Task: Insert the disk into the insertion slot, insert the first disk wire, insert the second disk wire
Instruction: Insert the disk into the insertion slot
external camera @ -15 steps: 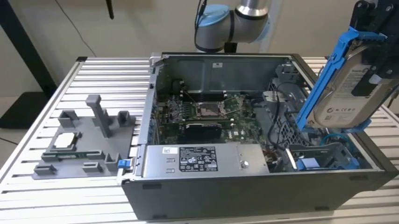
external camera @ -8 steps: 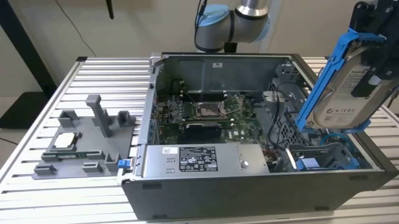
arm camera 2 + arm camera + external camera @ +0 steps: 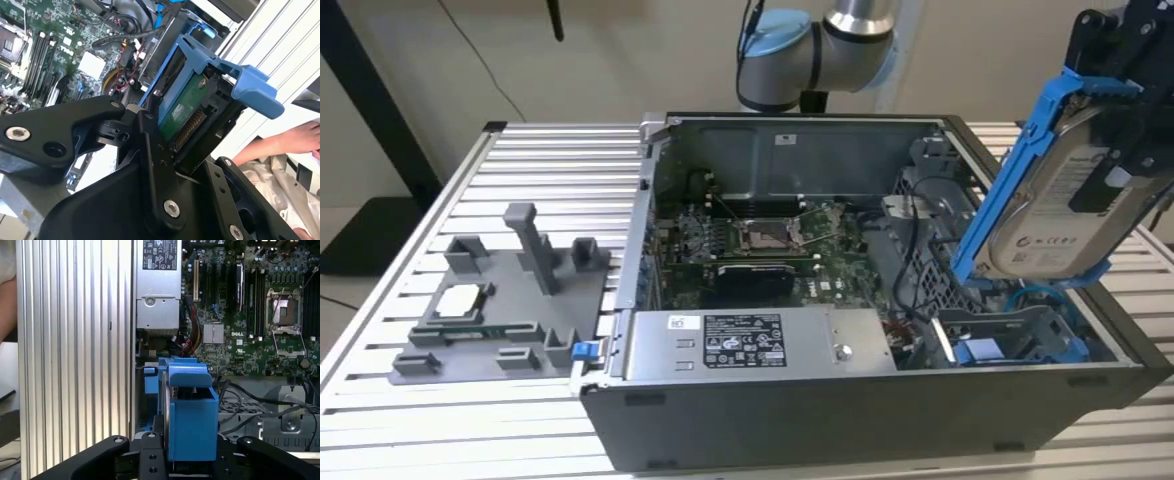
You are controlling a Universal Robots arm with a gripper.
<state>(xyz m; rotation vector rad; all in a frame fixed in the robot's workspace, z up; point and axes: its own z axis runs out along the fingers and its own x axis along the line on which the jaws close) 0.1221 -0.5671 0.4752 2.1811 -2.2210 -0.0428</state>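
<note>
Above insertion slot (image 3: 1007,340), tool (image 3: 1121,165) grips tilted disk (image 3: 1041,215), w/ tool body partly cut off

Noted: black label with fine white print and symbols (image 3: 744,341) on grey metal power-supply box (image 3: 854,345), small white barcode sticker (image 3: 683,322) beside it; wording not legible. White printed label (image 3: 1051,248) on silver-grey hard disk (image 3: 1041,200): round marks, text illegible. Small white sticker (image 3: 786,139) on grey case rear wall (image 3: 854,150), unreadable. White lettering (image 3: 231,333) on green motherboard (image 3: 250,357).
</note>
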